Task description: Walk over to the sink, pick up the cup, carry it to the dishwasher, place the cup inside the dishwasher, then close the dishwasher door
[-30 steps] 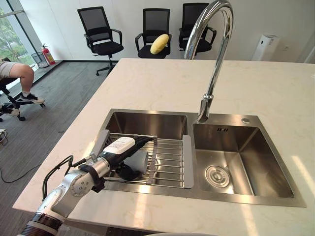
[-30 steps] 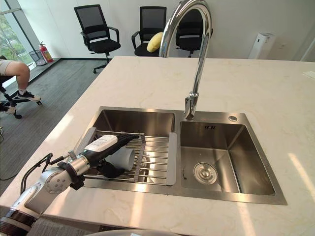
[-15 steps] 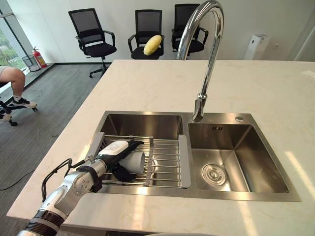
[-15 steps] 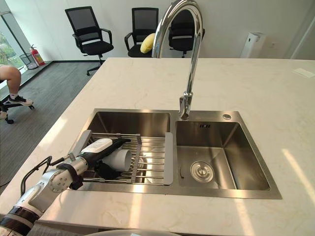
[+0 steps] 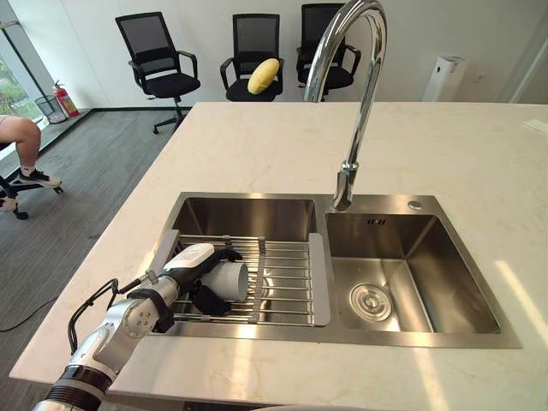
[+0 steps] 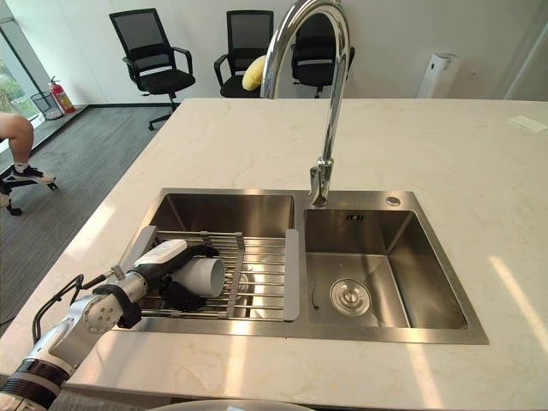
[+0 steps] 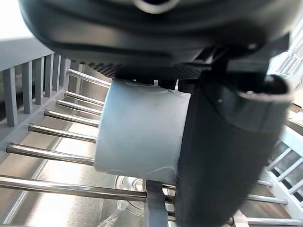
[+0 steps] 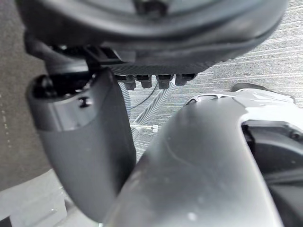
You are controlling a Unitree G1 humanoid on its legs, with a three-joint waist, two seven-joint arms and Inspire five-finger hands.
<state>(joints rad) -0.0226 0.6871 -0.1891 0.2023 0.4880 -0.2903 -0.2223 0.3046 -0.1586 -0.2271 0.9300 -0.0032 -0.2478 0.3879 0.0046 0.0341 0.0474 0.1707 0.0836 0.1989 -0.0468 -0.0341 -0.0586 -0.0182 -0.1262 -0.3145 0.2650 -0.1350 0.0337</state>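
A pale grey cup (image 5: 229,279) lies on its side on the wire rack (image 5: 287,282) over the sink's left basin (image 5: 248,214). My left hand (image 5: 193,260) reaches in from the counter's near left edge and is closing on the cup, fingers curled over its upper side and the thumb (image 7: 227,151) under it. In the left wrist view the cup (image 7: 137,132) rests on the rack's rods, against the palm. My right hand (image 8: 80,142) hangs relaxed and open above grey floor, holding nothing.
A tall chrome faucet (image 5: 360,86) rises behind the divider between the basins. The right basin (image 5: 428,257) holds only its drain. Pale stone counter (image 5: 257,145) surrounds the sink. Office chairs (image 5: 163,60) stand beyond, and a seated person (image 5: 17,137) is far left.
The camera has shifted a little. My left hand's fingers have curled in more tightly over the cup, which still lies on the rack.
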